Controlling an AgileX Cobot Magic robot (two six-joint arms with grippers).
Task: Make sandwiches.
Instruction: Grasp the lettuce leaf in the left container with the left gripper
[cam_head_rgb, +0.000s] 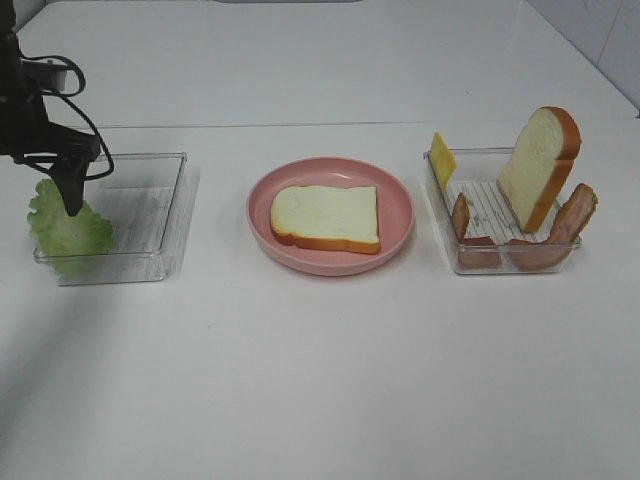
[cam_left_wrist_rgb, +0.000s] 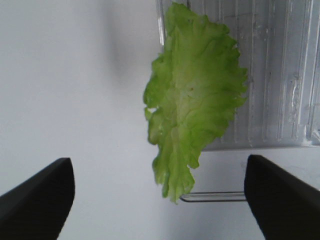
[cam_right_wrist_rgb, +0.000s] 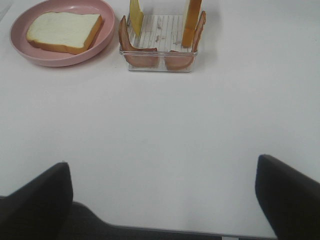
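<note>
Bread first: one white slice with an orange-brown crust (cam_head_rgb: 325, 217) lies flat in the pink plate (cam_head_rgb: 262, 200) at the middle of the white table (cam_head_rgb: 320, 380), with nothing stacked on it. To the right of the plate stands a clear plastic tray (cam_head_rgb: 500, 262) that holds the other fillings. A second bread slice (cam_head_rgb: 538, 165) stands upright on its edge in it, and a yellow cheese square (cam_head_rgb: 441, 157) leans at the far left corner. One reddish-brown bacon strip (cam_head_rgb: 572, 213) is propped against the right wall and another (cam_head_rgb: 461, 215) against the left, with more bacon lying along the front wall. To the left of the plate sits a second clear tray (cam_head_rgb: 145, 215). A ruffled green lettuce leaf (cam_head_rgb: 75, 235) is draped over its outer left edge, partly inside and partly over the table. The left gripper (cam_head_rgb: 72, 205) hangs directly above this leaf, its two black fingers spread wide, one on either side, and in the wrist view neither finger touches it. The right gripper (cam_right_wrist_rgb: 162, 162) is out of the high camera's sight; its own camera shows both fingers wide apart over bare table, well short of the plate and the filling tray, holding nothing.
</note>
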